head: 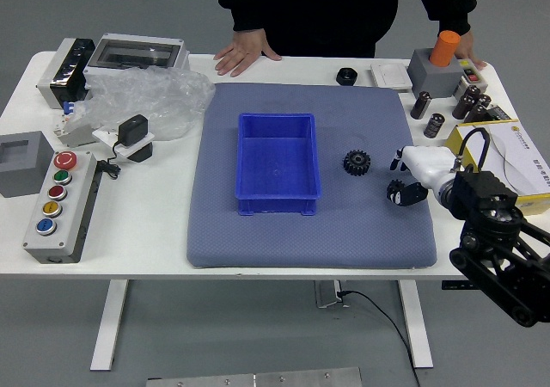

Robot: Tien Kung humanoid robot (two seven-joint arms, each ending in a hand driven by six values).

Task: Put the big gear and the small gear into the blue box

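Near the tabletop's right edge, our right hand (pixel 411 175) is low over the mat (pixel 232 232); it is about half open, and has hold of nothing yet. A toothed gear (pixel 357 162) lies flat between it and the blue box (pixel 277 205), and a dark shape at the hand's lower side may be the second gear. Securing that one looks like the step in hand. We should settle straight down over it, close evenly on its rim, and lift clear of the box wall before crossing, without brushing the gear in between. A person's hand (pixel 245 52) rests at the tabletop's far edge, the other hand (pixel 467 48) by the far right corner.
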